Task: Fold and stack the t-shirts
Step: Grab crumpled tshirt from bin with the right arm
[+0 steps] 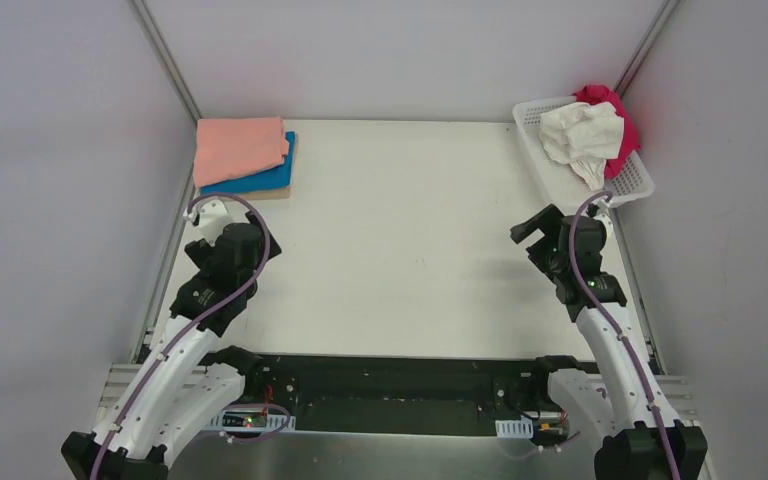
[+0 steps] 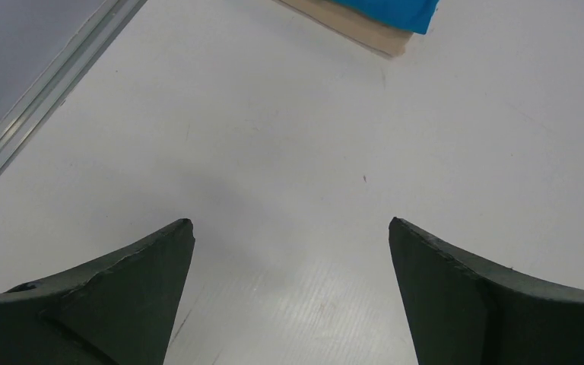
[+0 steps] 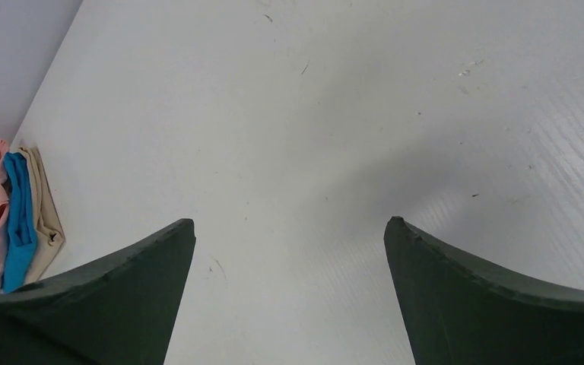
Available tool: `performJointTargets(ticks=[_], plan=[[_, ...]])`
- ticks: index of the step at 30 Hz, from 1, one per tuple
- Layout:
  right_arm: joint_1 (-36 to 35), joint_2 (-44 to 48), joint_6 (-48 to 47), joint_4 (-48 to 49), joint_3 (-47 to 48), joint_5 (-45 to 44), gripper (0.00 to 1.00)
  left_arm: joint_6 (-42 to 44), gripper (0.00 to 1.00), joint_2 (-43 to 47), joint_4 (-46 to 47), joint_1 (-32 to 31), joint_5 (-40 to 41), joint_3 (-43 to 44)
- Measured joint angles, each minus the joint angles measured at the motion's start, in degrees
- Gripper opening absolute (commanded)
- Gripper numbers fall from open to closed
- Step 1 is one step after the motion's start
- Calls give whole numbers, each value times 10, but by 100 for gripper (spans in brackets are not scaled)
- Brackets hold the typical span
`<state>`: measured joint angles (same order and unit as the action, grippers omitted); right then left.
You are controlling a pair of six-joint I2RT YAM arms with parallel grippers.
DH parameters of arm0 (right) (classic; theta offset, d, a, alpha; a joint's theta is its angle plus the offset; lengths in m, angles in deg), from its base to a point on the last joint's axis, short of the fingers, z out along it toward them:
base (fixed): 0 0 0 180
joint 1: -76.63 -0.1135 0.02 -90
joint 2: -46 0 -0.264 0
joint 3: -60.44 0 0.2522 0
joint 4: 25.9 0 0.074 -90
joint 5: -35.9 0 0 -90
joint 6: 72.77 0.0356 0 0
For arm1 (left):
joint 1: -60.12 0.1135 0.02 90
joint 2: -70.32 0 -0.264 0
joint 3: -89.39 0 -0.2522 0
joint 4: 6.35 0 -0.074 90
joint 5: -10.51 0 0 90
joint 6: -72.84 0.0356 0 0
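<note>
The left pincer (image 2: 290,224) and right pincer (image 3: 289,222) gape empty; soft square-folded salmon tee (image 1: 238,148) tops blue tee (image 1: 262,181), maybe beige cloth (image 3: 43,220) underneath.

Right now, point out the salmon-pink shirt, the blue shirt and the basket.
salmon-pink shirt (image 1: 238,147), top view, middle of its folded top face
blue shirt (image 1: 260,182), top view, near strip showing under the pink
basket (image 1: 530,115), top view, far left corner rim
</note>
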<state>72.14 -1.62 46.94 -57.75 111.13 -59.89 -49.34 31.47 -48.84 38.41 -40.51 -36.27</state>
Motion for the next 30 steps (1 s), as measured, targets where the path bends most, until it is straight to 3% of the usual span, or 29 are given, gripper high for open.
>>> performJointTargets(ticks=[6, 12, 19, 30], plan=[[0, -10, 0, 19, 8, 6, 99, 7, 100, -14, 35, 0, -31, 0], [0, -100, -20, 15, 113, -24, 99, 23, 100, -27, 91, 0, -62, -6], [40, -290, -71, -25, 342, -87, 99, 40, 100, -43, 130, 0, -98, -18], [145, -697, -123, -127, 807, -96, 99, 62, 100, -75, 186, 0, -117, -24]])
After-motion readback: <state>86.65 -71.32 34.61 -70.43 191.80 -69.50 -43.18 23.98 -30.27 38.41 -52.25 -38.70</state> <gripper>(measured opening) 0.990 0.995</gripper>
